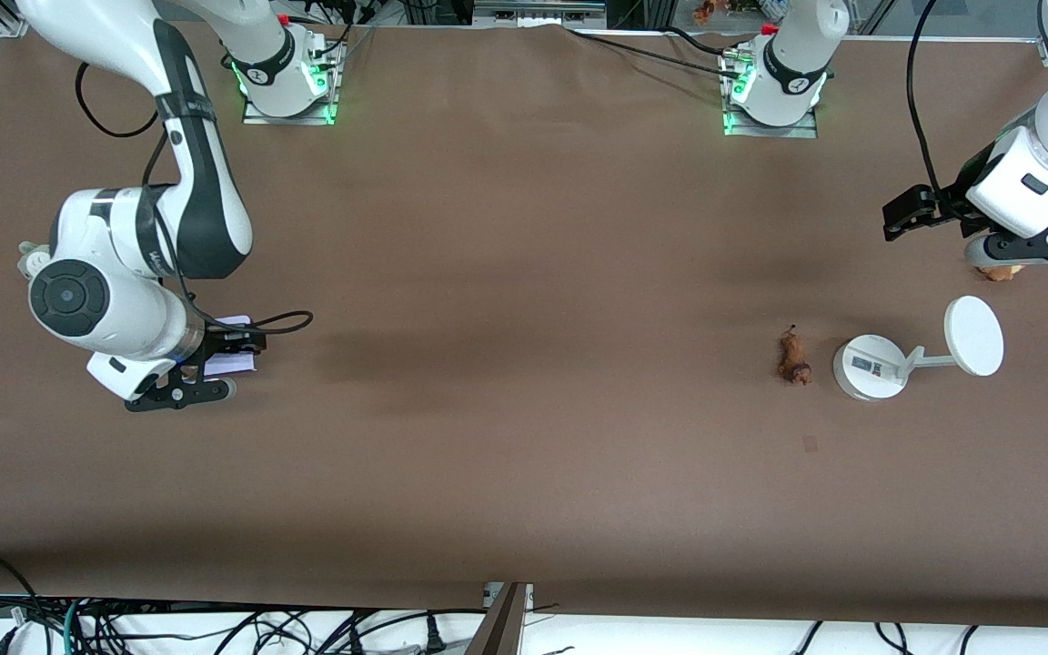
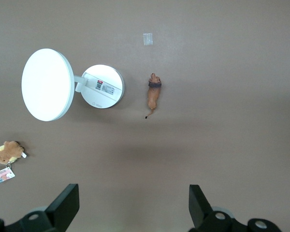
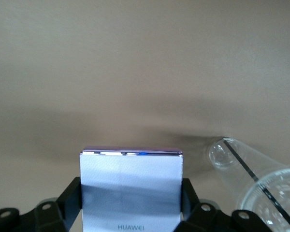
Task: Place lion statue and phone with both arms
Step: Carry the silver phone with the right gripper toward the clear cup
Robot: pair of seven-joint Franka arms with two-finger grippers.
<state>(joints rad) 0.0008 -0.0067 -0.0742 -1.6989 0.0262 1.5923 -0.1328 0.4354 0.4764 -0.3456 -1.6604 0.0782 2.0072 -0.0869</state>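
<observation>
Brown table [image 1: 524,364]. Right gripper [image 3: 131,205] clamped on flat lavender-white phone [image 3: 131,188]: placing step. Left gripper [image 2: 134,205] spread wide, empty, above small orange-brown lion statue [image 2: 153,94]: descent and grasp needed next.

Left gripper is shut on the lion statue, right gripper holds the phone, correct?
Not quite. The left gripper is open and empty; the lion statue lies on the table beside the white stand, as the left wrist view shows. The right gripper does hold the phone.

phone [image 3: 131,191]: glossy, smooth | table [image 1: 524,273]: matt brown | stand [image 1: 870,367]: smooth white plastic | cup [image 3: 261,181]: clear plastic
</observation>
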